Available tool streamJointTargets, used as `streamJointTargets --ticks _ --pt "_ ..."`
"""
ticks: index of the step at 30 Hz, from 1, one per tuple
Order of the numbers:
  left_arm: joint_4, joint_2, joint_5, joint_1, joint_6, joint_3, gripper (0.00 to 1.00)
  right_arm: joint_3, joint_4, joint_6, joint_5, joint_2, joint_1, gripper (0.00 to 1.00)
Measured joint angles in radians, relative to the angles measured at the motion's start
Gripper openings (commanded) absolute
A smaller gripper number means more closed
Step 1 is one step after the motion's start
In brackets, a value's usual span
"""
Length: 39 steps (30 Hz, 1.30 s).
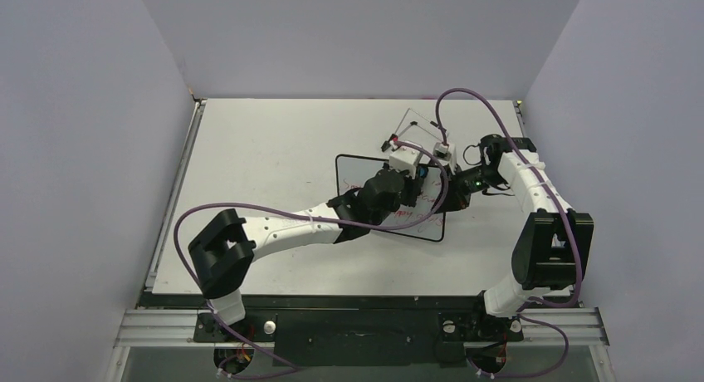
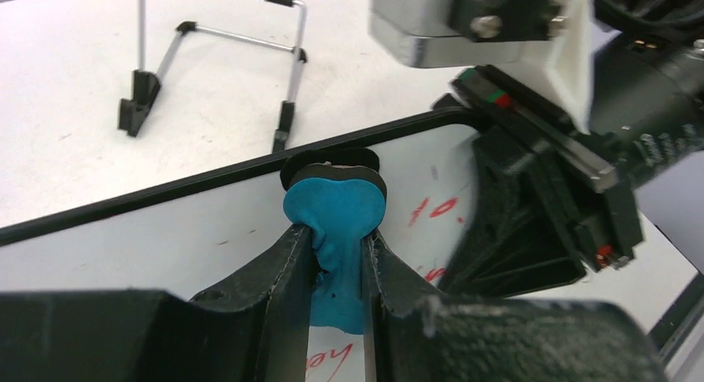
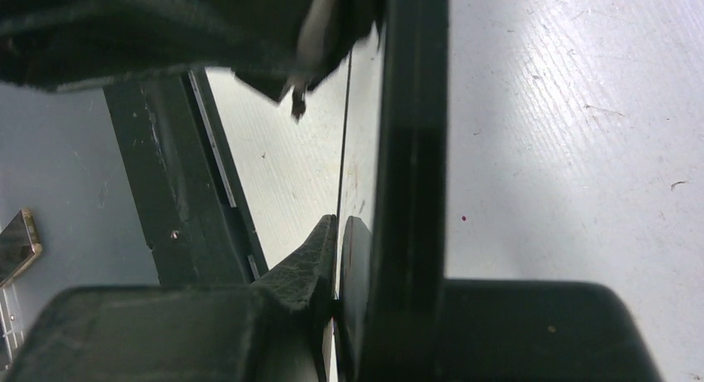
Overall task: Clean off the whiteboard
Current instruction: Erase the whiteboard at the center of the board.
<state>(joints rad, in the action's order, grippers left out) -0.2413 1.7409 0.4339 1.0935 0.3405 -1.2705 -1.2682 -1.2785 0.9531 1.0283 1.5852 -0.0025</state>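
Seeing L hand [image 2: 336, 239] clamped on the blue eraser [image 2: 332, 206]. Fingers pinch its narrow waist, wide lobe pokes out fwd w/ the black pad on the far side. Eraser end sits just inside the far black rim of the whiteboard [image 2: 166, 232]; can't tell if it's touching the surface. R hand [image 3: 339, 224] is closed tight on the board's rim at the R edge, board seen edge-on between its 2 fingers. Board is mid-right on the bench [image 1: 266, 166], under the L arm's wrist and between both arms. Red writing [image 2: 436, 209] shows on the face near the R hand and along the near side. Wire stand [image 2: 137, 95] is upright on the bench just beyond the board, apart from it.
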Motion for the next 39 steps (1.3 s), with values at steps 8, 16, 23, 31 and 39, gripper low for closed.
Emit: streamJointTargets --ticks 8,16,23,31,39 --pt "0.011 0.055 -0.120 0.025 -0.096 -0.098 0.00 0.000 -0.013 0.021 -0.007 0.000 -0.005 0.00" --pt "0.142 0.100 -0.032 0.065 -0.212 -0.204 0.00 0.000 -0.014 0.024 -0.010 0.000 -0.011 0.00" --pt "0.151 0.114 0.036 0.086 -0.252 -0.214 0.00 0.000 -0.018 0.029 -0.010 0.000 -0.012 0.00" --pt "0.111 0.103 0.029 0.100 -0.257 -0.158 0.00 0.000 -0.029 0.033 -0.007 0.008 -0.010 0.00" --pt "0.101 0.103 0.041 0.126 -0.254 -0.117 0.00 0.000 -0.037 0.058 -0.011 0.012 -0.008 0.00"
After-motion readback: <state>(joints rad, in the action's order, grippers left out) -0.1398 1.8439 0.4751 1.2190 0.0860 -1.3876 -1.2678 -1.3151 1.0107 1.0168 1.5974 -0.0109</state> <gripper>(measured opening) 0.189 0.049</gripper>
